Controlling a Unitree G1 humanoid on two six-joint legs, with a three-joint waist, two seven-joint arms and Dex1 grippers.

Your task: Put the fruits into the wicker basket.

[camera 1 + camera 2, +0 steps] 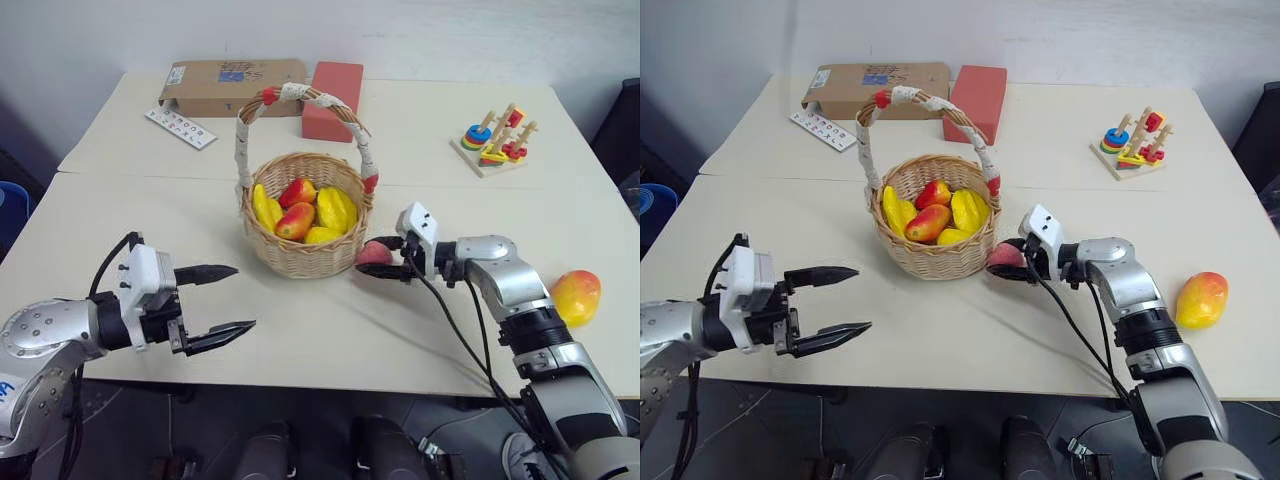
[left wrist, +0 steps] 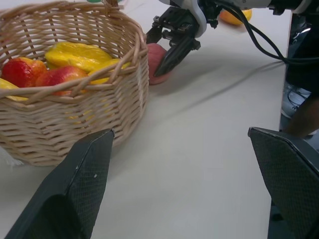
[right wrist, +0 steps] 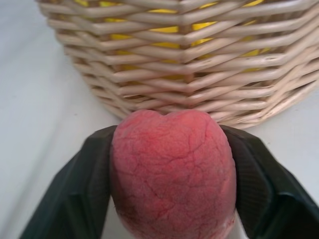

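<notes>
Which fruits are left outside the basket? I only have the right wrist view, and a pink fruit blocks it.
Observer: One mango lies on the table beside the right arm.
Operator: Is the left tool busy?
Observer: No, the left tool is open, holding nothing, at the other side of the wicker basket.
Operator: Is the peach lifted?
Observer: The peach sits low by the basket's wall; contact with the table is unclear.

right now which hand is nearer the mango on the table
Right. The right hand, closed around the peach beside the basket, is nearer the mango; the left hand hangs open across the basket.
</notes>
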